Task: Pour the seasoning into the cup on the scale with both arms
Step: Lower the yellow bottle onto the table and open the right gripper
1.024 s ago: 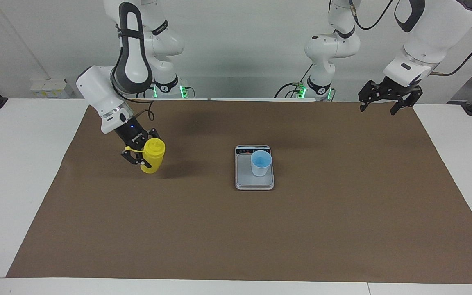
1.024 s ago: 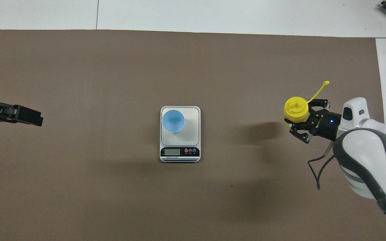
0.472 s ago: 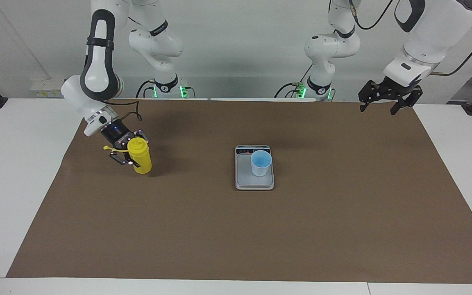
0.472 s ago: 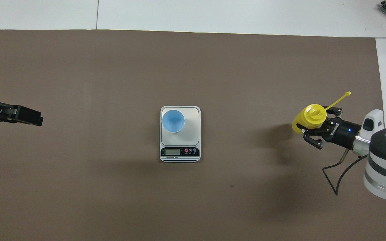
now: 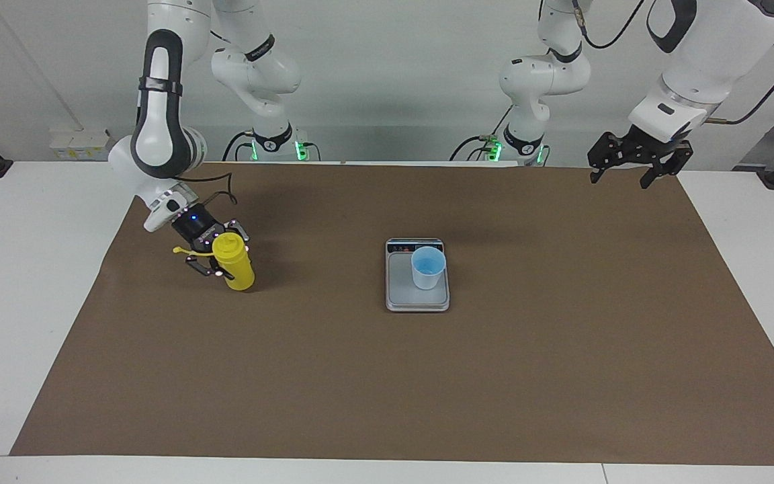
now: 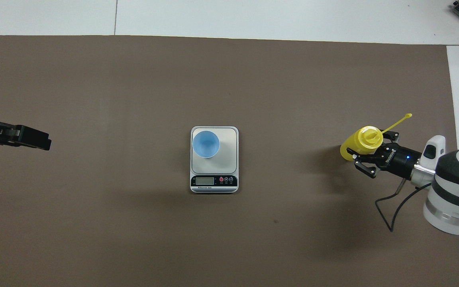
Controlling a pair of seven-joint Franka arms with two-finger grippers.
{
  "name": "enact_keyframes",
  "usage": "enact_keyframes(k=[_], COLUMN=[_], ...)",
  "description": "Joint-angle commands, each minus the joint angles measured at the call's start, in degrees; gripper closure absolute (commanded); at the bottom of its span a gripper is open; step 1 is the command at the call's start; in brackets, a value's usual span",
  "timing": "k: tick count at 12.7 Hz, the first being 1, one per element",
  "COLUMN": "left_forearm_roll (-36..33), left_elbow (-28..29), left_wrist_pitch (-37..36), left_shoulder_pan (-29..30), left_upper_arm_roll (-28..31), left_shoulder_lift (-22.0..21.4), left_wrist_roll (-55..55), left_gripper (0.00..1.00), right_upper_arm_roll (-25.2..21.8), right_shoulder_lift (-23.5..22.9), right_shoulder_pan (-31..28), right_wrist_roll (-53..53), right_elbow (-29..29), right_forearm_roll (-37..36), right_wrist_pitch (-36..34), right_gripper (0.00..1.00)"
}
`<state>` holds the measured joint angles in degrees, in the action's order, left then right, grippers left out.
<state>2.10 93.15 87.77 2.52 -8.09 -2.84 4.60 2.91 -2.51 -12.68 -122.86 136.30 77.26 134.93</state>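
The seasoning (image 5: 237, 267), a bright yellow squeeze bottle, stands on the brown mat (image 5: 387, 376) toward the right arm's end of the desk (image 5: 31, 269), leaning slightly rather than fully upright, its base apparently on the mat. Its ribbed nozzle top faces upward, and the thin cap strap (image 6: 397, 122) juts out sideways from the neck. The right end effector (image 5: 216, 255) is closed around the upper body of the seasoning, one finger on each side, reaching in from the right arm (image 5: 158, 134), which descends steeply from its base.

The cup (image 5: 427, 266), small and light blue, stands upright on the scale (image 5: 417, 299), on the corner of the weighing plate farther from the robots and toward the left arm's end. The scale lies at the middle of the mat, its dark display strip (image 6: 214, 181) at the end nearest the robots. Seasoning and scale are well apart.

The left end effector (image 5: 635, 165) hangs with its fingers spread and holding nothing, above the mat's edge at the left arm's end of the desk; this arm waits.
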Motion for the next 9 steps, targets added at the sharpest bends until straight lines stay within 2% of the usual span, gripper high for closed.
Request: enact_keyframes(k=[1, 2, 3, 9], left_forearm_roll=[0.97, 0.97, 0.97, 0.97], left_elbow=[2.21, 2.21, 2.21, 2.21], left_wrist_pitch=[0.56, 0.56, 0.56, 0.56], left_shoulder_pan=[0.47, 0.47, 0.47, 0.47], left_upper_arm_roll=[0.09, 0.09, 0.09, 0.09], left_shoulder_lift=[-1.91, -1.91, -1.91, -1.91], left_wrist_roll=[0.06, 0.06, 0.06, 0.06], left_gripper=[0.00, 0.00, 0.00, 0.00], right_upper_arm_roll=[0.60, 0.60, 0.60, 0.52], right_shoulder_lift=[-0.12, -0.21, -0.21, -0.30], right_shoulder_pan=[-1.55, -1.38, -1.03, -1.38], right_wrist_roll=[-3.35, -3.52, -4.74, -6.16], right_elbow=[0.02, -0.07, -0.07, 0.02], right_forearm_roll=[4.12, 4.21, 4.48, 5.27], right_wrist_pitch=[-1.07, -0.90, -0.72, -0.54], right_gripper=[1.00, 0.62, 0.01, 0.00])
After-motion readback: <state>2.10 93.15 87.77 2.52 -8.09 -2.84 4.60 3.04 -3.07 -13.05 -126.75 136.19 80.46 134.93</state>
